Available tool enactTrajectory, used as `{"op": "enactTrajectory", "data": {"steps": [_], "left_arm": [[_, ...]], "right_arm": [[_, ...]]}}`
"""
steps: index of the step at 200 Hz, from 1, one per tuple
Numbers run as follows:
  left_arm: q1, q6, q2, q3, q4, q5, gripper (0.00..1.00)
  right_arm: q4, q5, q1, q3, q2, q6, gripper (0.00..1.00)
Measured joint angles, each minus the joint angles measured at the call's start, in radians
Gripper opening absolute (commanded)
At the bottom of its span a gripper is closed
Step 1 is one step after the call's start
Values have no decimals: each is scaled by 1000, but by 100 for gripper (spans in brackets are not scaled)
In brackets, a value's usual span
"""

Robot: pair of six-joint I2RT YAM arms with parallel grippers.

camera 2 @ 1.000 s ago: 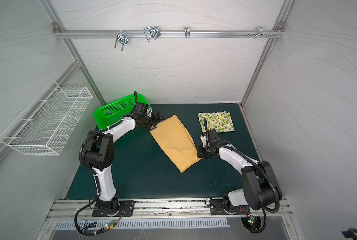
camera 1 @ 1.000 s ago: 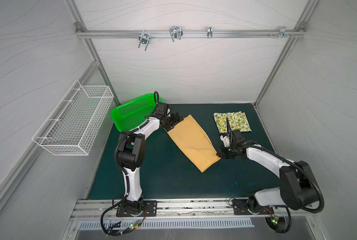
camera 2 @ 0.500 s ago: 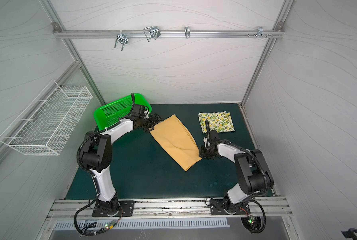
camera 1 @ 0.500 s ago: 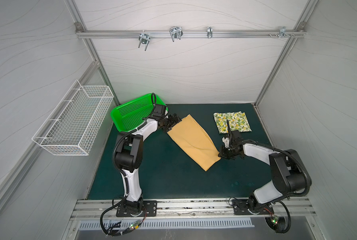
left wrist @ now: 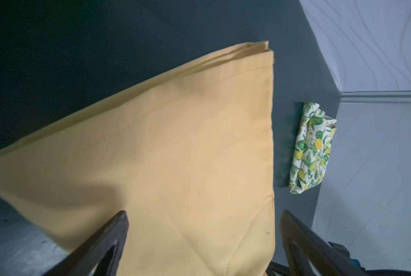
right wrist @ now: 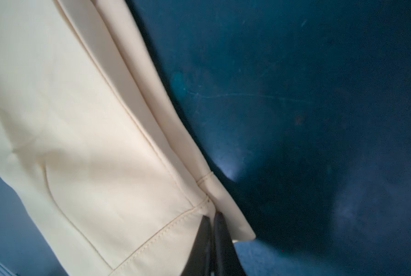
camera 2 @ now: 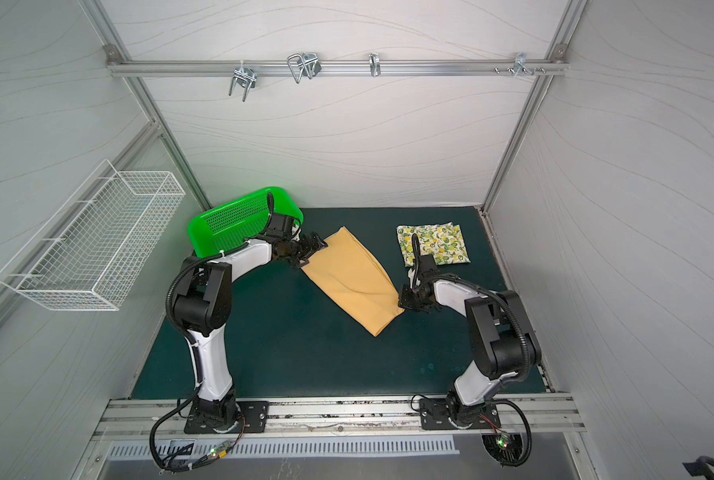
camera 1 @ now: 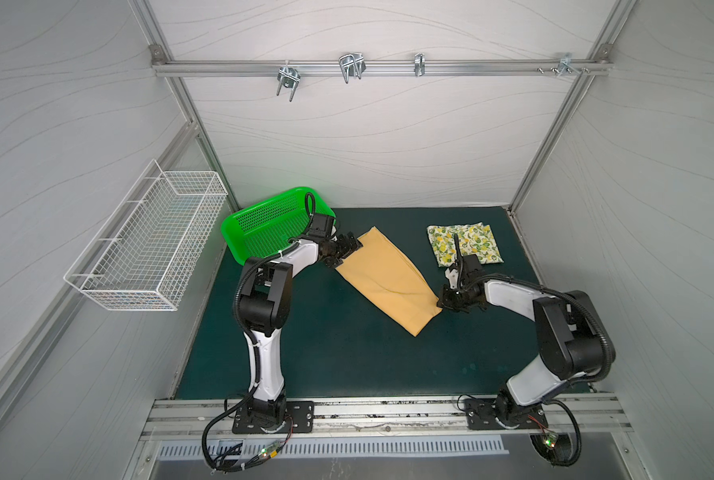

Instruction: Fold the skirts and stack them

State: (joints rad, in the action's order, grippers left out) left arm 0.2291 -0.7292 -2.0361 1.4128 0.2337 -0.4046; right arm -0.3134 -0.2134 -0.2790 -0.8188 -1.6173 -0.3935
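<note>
In both top views the yellow skirt (camera 1: 384,280) lies flat and slanted in the middle of the dark green table (camera 1: 326,353). It is folded into a long shape. The lemon skirt (camera 1: 467,243) lies folded at the back on the right, well apart from it. The right gripper (camera 1: 444,300) is at the yellow skirt's right edge. In the right wrist view its fingers are pressed together and pinch the hem. The left gripper (camera 1: 349,251) is at the skirt's far left end, fingers spread wide, holding nothing. A green basket (camera 1: 264,224) sits in the back left corner. A white wire basket (camera 1: 147,249) hangs on the left wall.
</note>
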Motion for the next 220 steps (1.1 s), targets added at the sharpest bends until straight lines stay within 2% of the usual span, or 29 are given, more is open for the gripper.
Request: {"op": "enactTrajectory", "data": {"steps": [28,60,128,167,181,201,220], "left_arm": [[1,-4,-21,-29,-26,42,99],[11,-13,19,-115,-118,92,99],[60,-122,293,-520,-307,180,99],[141,-204,455,-720,-380,214,99],[161,-235,517,-791,-402,222,99],[174,-261,585,-849,-401,222,99],[174,-267,623,-855,-386,222,99]], "right_arm": [[-8,13,13,-29,-23,9,9],[-31,16,32,-76,-61,29,10],[-89,15,76,-233,-179,61,18],[-130,23,84,-321,-234,63,25],[-153,31,85,-368,-260,64,34],[-187,39,86,-444,-291,71,65],[-192,37,86,-465,-270,71,86]]}}
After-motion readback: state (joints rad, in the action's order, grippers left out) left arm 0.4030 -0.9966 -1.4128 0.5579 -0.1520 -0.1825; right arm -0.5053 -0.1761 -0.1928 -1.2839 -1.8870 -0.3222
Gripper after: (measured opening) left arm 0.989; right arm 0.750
